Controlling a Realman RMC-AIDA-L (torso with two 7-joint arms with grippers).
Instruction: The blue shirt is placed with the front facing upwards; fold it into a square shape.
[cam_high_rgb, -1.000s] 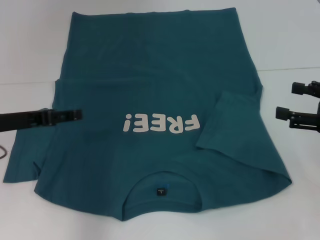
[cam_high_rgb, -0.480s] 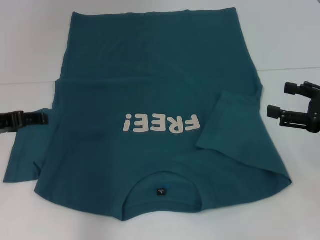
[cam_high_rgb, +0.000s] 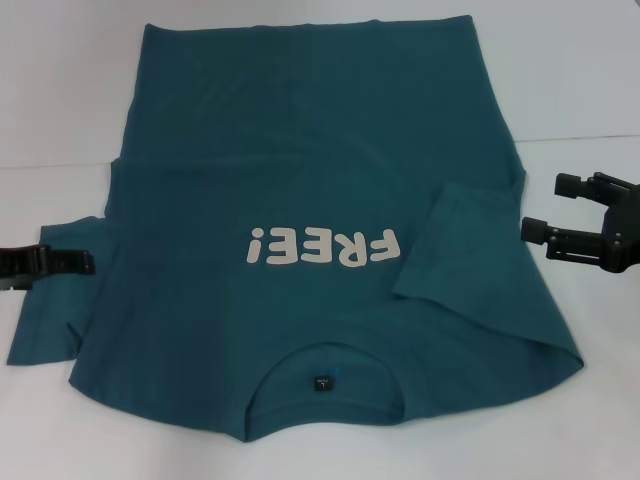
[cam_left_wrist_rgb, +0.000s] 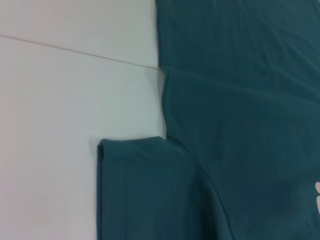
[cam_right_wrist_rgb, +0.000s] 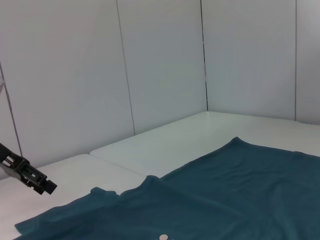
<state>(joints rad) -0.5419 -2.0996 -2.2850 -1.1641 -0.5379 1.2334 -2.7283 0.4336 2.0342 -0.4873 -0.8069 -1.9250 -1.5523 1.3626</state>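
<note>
On the white table (cam_high_rgb: 590, 90), the blue shirt (cam_high_rgb: 310, 180) lies spread flat with its front up, and everything else here is placed against it. Its neckline (cam_high_rgb: 322, 372) with a small dark tag (cam_high_rgb: 321, 383) sits at the edge nearest the robot, while the hem reaches toward the far side of the table. The cream letters "FREE!" (cam_high_rgb: 322, 247) run across the chest and read upside down in the head view. The sleeve on the robot's right side (cam_high_rgb: 455, 250) is folded inward so that it lies on top of the shirt's body, just beside the lettering. The sleeve on the robot's left side (cam_high_rgb: 58, 290) lies spread out flat on the table, past the shirt's side edge; the left wrist view shows it from above (cam_left_wrist_rgb: 145, 190), meeting the body at a curved seam.

The left gripper (cam_high_rgb: 88, 263) hovers over that outspread sleeve, its tip pointing toward the shirt's middle; its two fingers look pressed together and hold nothing. In the right wrist view it shows as a small dark shape (cam_right_wrist_rgb: 45, 187) above the shirt's far side.

The right gripper (cam_high_rgb: 545, 208) hangs just off the shirt's right side edge, level with the folded sleeve, apart from the cloth. Its two dark fingers stand spread, with a clear gap between them.

A seam (cam_high_rgb: 580, 138) in the table top runs out from both sides of the shirt.
</note>
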